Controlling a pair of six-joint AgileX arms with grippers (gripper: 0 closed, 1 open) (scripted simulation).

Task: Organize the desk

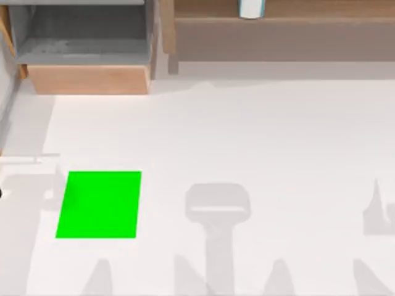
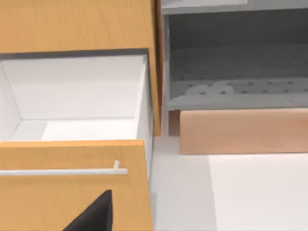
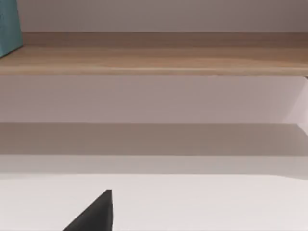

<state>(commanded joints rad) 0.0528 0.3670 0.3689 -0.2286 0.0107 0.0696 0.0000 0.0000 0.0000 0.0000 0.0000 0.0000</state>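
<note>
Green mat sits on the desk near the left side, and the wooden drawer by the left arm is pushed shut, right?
Not quite. The green mat does lie on the desk near its left side, but the wooden drawer is pulled open: the left wrist view shows its white inside behind the front panel with the bar handle.

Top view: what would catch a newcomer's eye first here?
The bright green mat stands out, lying flat toward the left of the plain white desk. In the left wrist view, an open wooden drawer with a white inside and a slim bar handle draws attention next.
</note>
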